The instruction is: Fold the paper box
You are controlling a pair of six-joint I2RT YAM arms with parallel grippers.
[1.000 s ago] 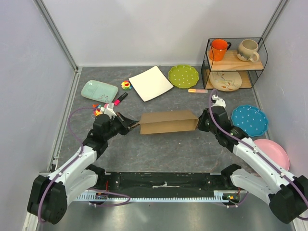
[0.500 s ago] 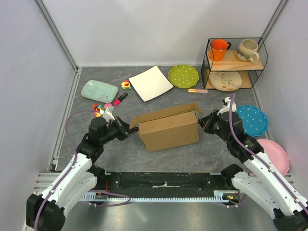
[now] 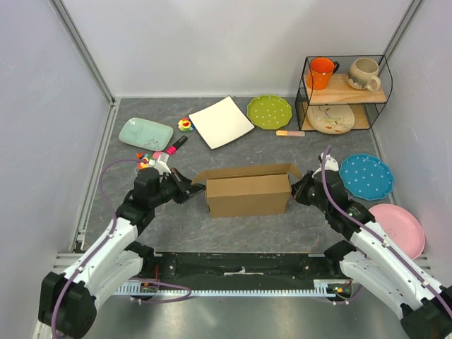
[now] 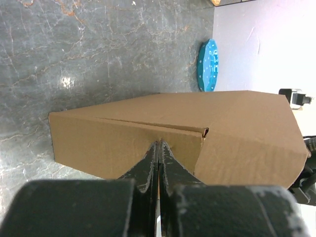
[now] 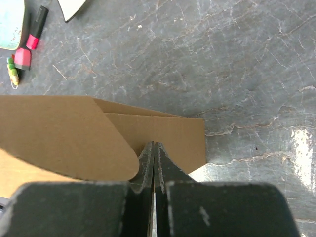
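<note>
The brown paper box (image 3: 247,192) stands in the middle of the table with a top flap half raised. My left gripper (image 3: 194,189) is shut, and its fingertips press on the box's left end. In the left wrist view the closed jaws (image 4: 159,144) meet the cardboard (image 4: 148,128) with nothing between them. My right gripper (image 3: 295,189) is shut too and touches the right end. The right wrist view has its closed tips (image 5: 152,144) against the end panel (image 5: 168,136), beside a rounded flap (image 5: 64,136).
Behind the box lie a white square plate (image 3: 221,121), a green plate (image 3: 269,111), a teal tray (image 3: 145,132), a pink marker (image 3: 176,145) and small toys (image 3: 146,159). A wire rack (image 3: 345,92) with mugs stands back right. On the right are a blue plate (image 3: 366,176) and a pink plate (image 3: 399,227).
The box rose from low and flat to tilted with a tall front face, then settled lower and level. Both grippers stayed shut at its ends and shifted slightly with it.
</note>
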